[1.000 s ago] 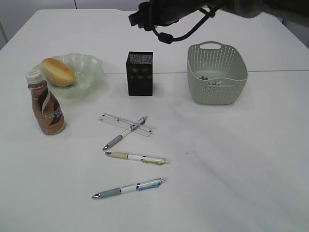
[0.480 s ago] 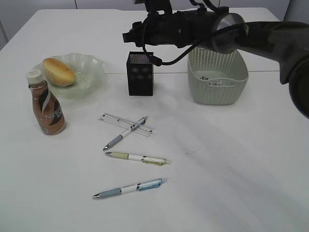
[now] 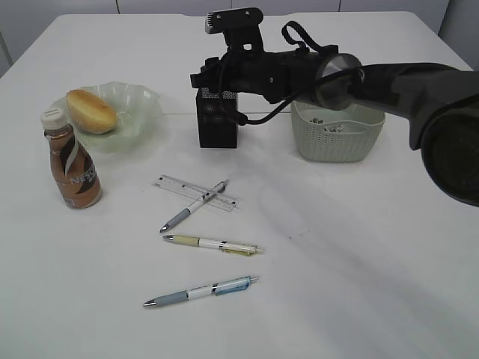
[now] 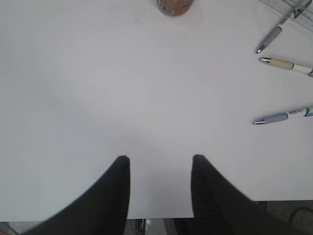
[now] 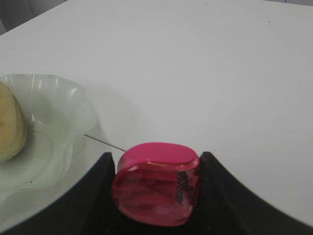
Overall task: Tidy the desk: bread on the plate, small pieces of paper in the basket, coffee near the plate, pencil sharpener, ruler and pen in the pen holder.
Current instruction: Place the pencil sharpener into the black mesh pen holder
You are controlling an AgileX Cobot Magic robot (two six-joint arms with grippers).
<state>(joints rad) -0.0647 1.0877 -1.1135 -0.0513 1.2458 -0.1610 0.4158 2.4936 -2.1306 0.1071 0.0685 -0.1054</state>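
My right gripper (image 3: 208, 77) is shut on a pink pencil sharpener (image 5: 156, 181) and holds it right at the top of the black mesh pen holder (image 3: 217, 123). The bread (image 3: 90, 111) lies on the pale green plate (image 3: 142, 101). The brown coffee bottle (image 3: 71, 168) stands just in front of the plate. A clear ruler (image 3: 176, 185) lies under a grey-white pen (image 3: 191, 207). A yellowish pen (image 3: 213, 244) and a blue pen (image 3: 198, 290) lie nearer the front. Small paper pieces (image 3: 329, 126) lie in the green basket (image 3: 337, 142). My left gripper (image 4: 160, 159) is open and empty above bare table.
The right arm stretches from the right across the basket's top. The left wrist view shows the bottle's base (image 4: 174, 6), the pens (image 4: 288, 64) at far right, and the table's front edge just beneath the fingers.
The right arm has come down and forward from the back of the table, bringing the gripper onto the top of the pen holder. The objects on the table have not moved.
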